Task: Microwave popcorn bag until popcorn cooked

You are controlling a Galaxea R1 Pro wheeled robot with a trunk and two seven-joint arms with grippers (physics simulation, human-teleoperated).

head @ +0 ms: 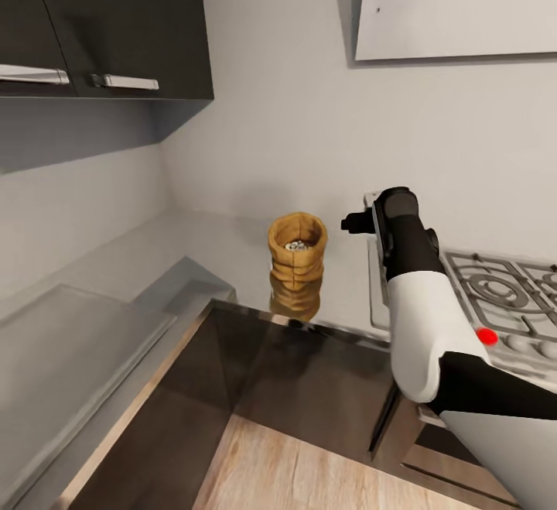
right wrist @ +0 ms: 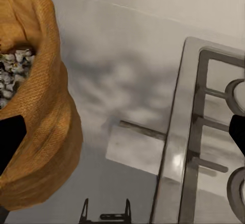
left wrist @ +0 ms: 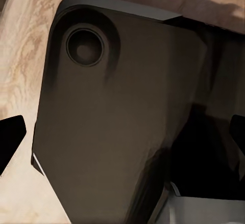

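Note:
The popcorn bag (head: 297, 256), a tan crumpled sack with whitish kernels at its top, stands upright on the grey countertop (head: 216, 243) near the front edge. My right gripper (head: 354, 222) hovers just to the bag's right, at about rim height and apart from it. In the right wrist view the bag (right wrist: 43, 106) lies off to one side of the open right gripper (right wrist: 122, 134), outside the wide gap between its dark fingertips (right wrist: 10, 138). My left gripper (left wrist: 122, 137) is open over the robot's dark base (left wrist: 112, 122). The microwave is out of view.
A gas hob (head: 495, 293) with grey grates and a red knob (head: 486, 335) lies right of the bag, under my right arm. Dark wall cabinets (head: 116, 22) hang at upper left, a pale hood (head: 456, 3) at upper right. Wood floor (head: 309, 471) lies below.

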